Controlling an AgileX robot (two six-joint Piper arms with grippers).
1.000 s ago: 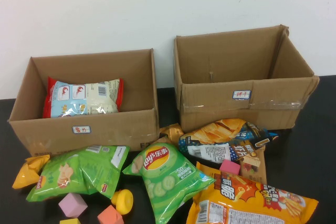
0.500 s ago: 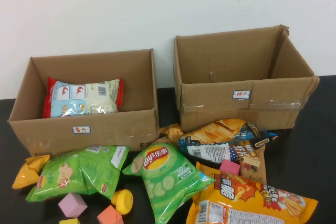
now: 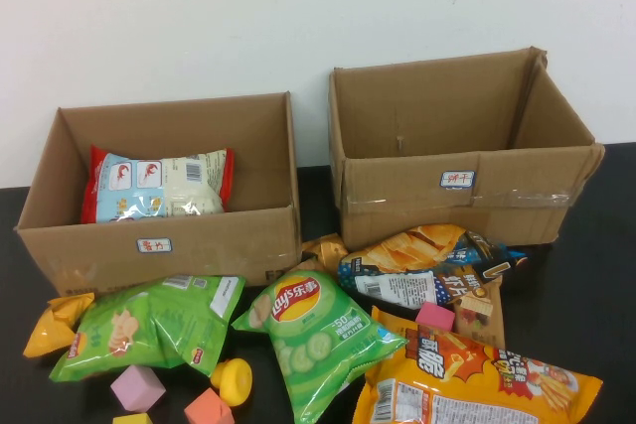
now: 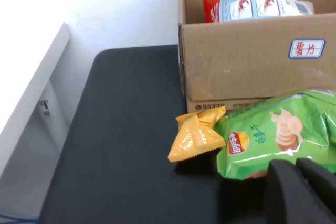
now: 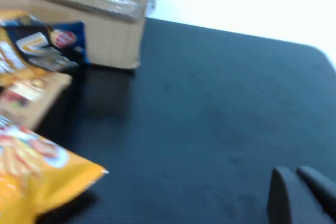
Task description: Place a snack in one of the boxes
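Left gripper [image 4: 303, 192]: we see only dark finger tips at the edge of its wrist view, low over the black table [image 4: 126, 145], just beside the green chip bag [image 4: 278, 135]; they are fully shut, nothing held. Yellow wrapped snack [image 4: 195, 136] lies next to that bag, in front of the left box [image 4: 252, 56], which holds a red-white-blue packet [image 4: 252, 8].

Right gripper [image 5: 303, 195]: same, tips only, over bare table, fully shut, nothing held. Orange chip bag [image 5: 26, 182] is well apart from it, by the right box [image 5: 79, 19].

From the high view we note neither arm visible. Lay's bag [image 3: 318, 340] lies mid-table w/ pink block [image 3: 136, 387] and yellow toy [image 3: 235, 380] nearby.
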